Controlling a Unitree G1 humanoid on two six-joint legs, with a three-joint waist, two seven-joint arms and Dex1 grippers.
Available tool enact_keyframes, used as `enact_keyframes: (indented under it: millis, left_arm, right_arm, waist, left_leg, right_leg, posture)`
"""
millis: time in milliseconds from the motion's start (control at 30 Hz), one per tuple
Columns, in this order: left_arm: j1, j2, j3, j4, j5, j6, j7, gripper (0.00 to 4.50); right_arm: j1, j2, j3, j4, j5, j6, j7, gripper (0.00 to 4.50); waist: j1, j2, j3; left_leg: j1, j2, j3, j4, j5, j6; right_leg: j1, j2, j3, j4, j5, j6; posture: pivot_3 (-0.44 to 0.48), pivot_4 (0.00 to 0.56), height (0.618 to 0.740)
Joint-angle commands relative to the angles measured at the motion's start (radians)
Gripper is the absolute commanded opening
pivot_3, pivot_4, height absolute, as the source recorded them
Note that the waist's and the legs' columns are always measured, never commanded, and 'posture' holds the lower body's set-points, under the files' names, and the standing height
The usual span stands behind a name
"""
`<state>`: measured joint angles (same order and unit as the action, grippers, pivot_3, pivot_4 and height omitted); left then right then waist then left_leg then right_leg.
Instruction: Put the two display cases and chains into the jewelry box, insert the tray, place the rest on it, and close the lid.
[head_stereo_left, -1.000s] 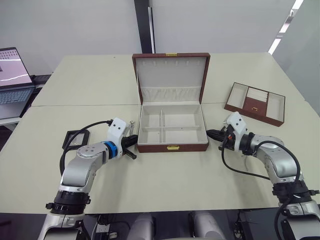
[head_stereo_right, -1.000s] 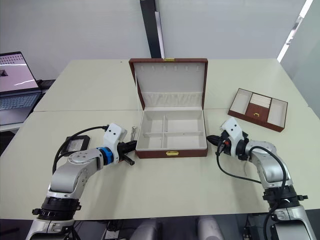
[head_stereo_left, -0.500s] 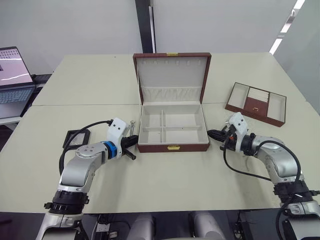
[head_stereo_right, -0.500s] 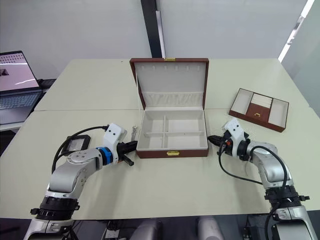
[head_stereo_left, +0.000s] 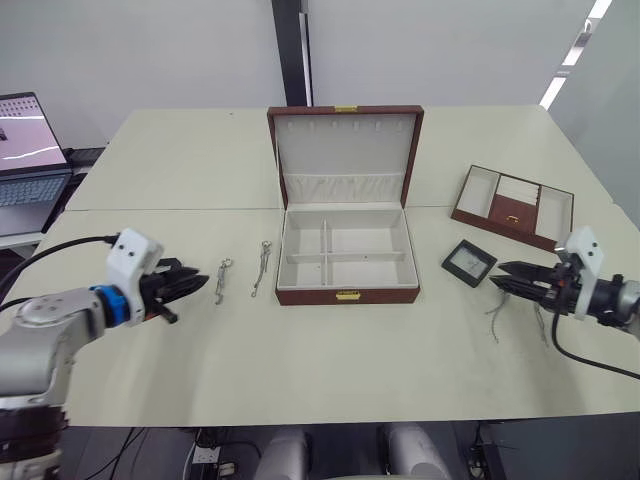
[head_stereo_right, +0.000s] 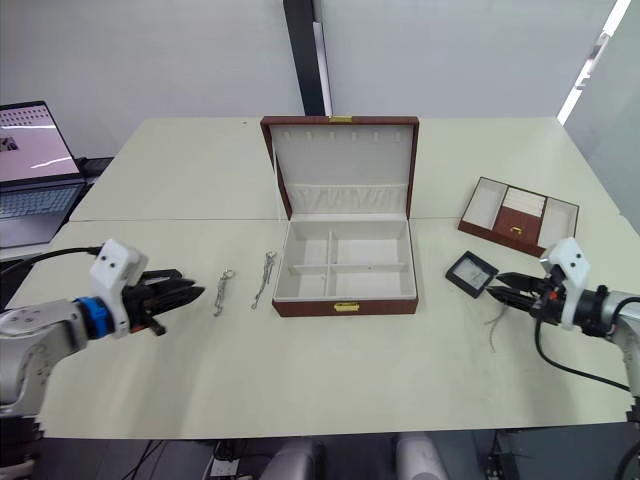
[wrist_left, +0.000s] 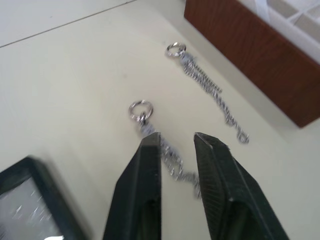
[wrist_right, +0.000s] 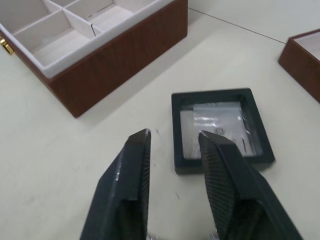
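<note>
The brown jewelry box (head_stereo_left: 345, 293) stands open at the table's middle, lid up, its white compartments empty. Two silver chains (head_stereo_left: 220, 278) (head_stereo_left: 262, 267) lie left of it. My left gripper (head_stereo_left: 203, 283) is open just left of them, and the nearer chain (wrist_left: 172, 161) shows between its fingers on the table. A black display case (wrist_left: 30, 200) lies beside that gripper. Right of the box is another display case (head_stereo_left: 468, 263); my right gripper (head_stereo_left: 497, 268) is open just right of it, holding nothing. More chains (head_stereo_left: 497, 318) lie under the right arm. The brown tray (head_stereo_left: 510, 207) sits at the back right.
A laptop (head_stereo_left: 25, 150) stands on a side table at the far left. A seam (head_stereo_left: 150, 209) between two tabletops runs behind the box. Bare table lies in front of the box.
Both arms have pulled back from the box's front corners, left arm leftwards, right arm rightwards. The chains on both sides and the right display case now show.
</note>
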<state>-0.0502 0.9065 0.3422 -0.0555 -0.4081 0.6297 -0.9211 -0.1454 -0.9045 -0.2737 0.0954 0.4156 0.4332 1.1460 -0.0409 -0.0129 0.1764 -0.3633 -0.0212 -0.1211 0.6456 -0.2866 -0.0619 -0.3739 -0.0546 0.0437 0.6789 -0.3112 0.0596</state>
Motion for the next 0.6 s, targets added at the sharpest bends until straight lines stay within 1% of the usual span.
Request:
enact_keyframes:
  millis: [33, 167, 200, 267, 400, 600]
  left_arm:
    - [0.093, 0.073, 0.11, 0.05, 0.034, -0.056, -0.034, 2.38]
    - [0.193, 0.109, 0.199, 0.094, 0.046, -0.088, -0.055, 3.62]
    - [0.218, 0.115, 0.215, 0.106, 0.055, -0.098, -0.058, 3.91]
    - [0.257, 0.127, 0.235, 0.136, 0.072, -0.12, -0.064, 4.47]
    - [0.303, 0.148, 0.278, 0.189, 0.095, -0.155, -0.067, 4.47]
    - [0.323, 0.178, 0.307, 0.262, 0.122, -0.196, -0.084, 4.47]
  right_arm:
    - [0.047, -0.07, -0.064, 0.052, -0.013, -0.062, 0.049, 2.97]
    - [0.088, -0.122, -0.079, 0.125, -0.036, -0.116, 0.078, 4.25]
    - [0.097, -0.132, -0.077, 0.145, -0.048, -0.133, 0.083, 4.5]
    - [0.106, -0.15, -0.067, 0.191, -0.078, -0.169, 0.085, 4.5]
    - [0.101, -0.172, -0.058, 0.268, -0.114, -0.215, 0.086, 4.5]
    - [0.103, -0.185, -0.054, 0.299, -0.128, -0.224, 0.098, 4.5]
  waist:
    - [0.001, 0.0, 0.0]
    - [0.002, -0.001, 0.001]
    - [0.002, -0.001, 0.001]
    - [0.001, -0.001, 0.001]
    - [0.001, -0.001, 0.001]
    - [0.0, -0.001, 0.002]
  left_leg:
    - [0.0, 0.0, 0.0, 0.0, 0.0, 0.0]
    - [0.0, 0.0, 0.001, 0.0, 0.0, 0.0]
    - [0.0, 0.0, 0.001, 0.0, 0.0, 0.0]
    - [0.0, 0.0, 0.001, 0.0, 0.0, 0.0]
    - [0.0, 0.0, 0.002, 0.0, 0.0, 0.0]
    - [0.0, 0.001, 0.002, 0.0, 0.0, 0.0]
  right_leg:
    - [0.0, 0.0, 0.0, 0.0, 0.0, 0.0]
    - [0.0, 0.0, 0.0, 0.0, 0.0, 0.0]
    - [0.0, 0.0, 0.0, 0.0, 0.0, 0.0]
    - [0.0, 0.0, 0.0, 0.0, 0.0, 0.0]
    - [0.0, 0.0, 0.0, 0.0, 0.0, 0.0]
    - [0.0, 0.0, 0.0, 0.0, 0.0, 0.0]
  posture:
    - [0.0, 0.15, 0.74]
    - [0.0, 0.15, 0.74]
    - [0.0, 0.15, 0.74]
    - [0.0, 0.15, 0.74]
    - [0.0, 0.15, 0.74]
    - [0.0, 0.15, 0.74]
